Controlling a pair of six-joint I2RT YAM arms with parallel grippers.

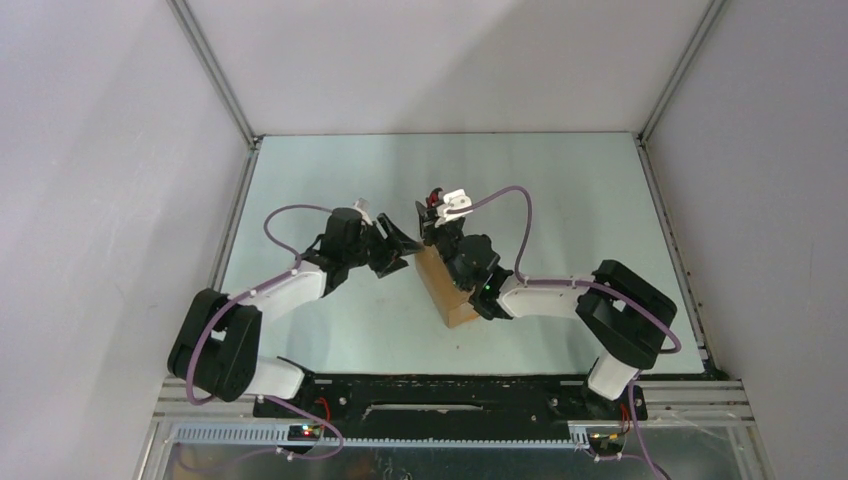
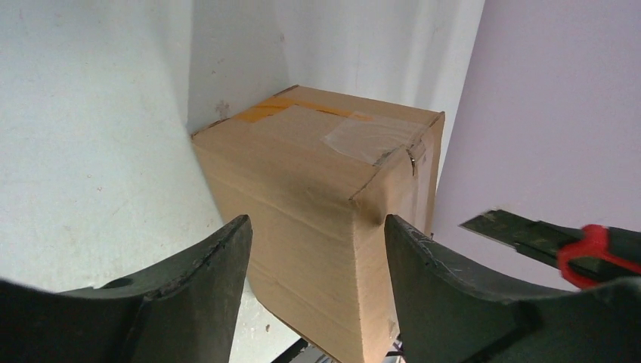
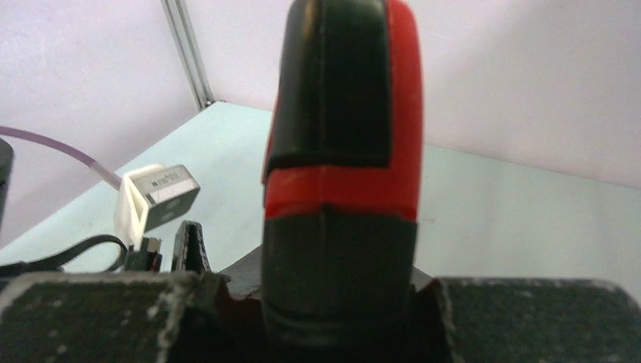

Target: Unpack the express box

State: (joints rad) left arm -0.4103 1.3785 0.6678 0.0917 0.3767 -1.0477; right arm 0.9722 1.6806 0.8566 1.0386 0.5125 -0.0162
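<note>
One express box (image 1: 447, 290), one utility knife (image 3: 340, 174), two grippers: left gripper (image 2: 317, 227) wide, box corner between fingers (image 2: 204, 287); right gripper (image 3: 336, 310) clamps knife. Box tape (image 2: 363, 136): left wrist view only.

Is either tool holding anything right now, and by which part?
The right tool is shut on the red-and-black knife, clamping its handle. The left tool holds nothing; it stands open astride a corner of the cardboard box.

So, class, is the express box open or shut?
Shut. The express box has its flaps lying flat under clear tape and an orange tape strip; none is lifted.
</note>
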